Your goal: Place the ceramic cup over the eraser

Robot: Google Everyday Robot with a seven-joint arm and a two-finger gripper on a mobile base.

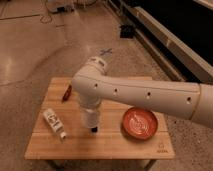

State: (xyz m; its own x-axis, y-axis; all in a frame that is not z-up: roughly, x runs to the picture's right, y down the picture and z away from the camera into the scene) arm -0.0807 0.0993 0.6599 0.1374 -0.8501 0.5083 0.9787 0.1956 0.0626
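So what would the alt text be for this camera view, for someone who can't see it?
A large white robot arm reaches down over a wooden table, its empty gripper low over a small black eraser near the table's middle. A red bowl sits to the right, a white labelled bottle lies to the left, and a slim red object lies at the back left.

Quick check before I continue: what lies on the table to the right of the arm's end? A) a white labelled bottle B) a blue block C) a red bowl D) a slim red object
C: the red bowl sits right of the gripper, which hangs low over the wooden table at its middle.
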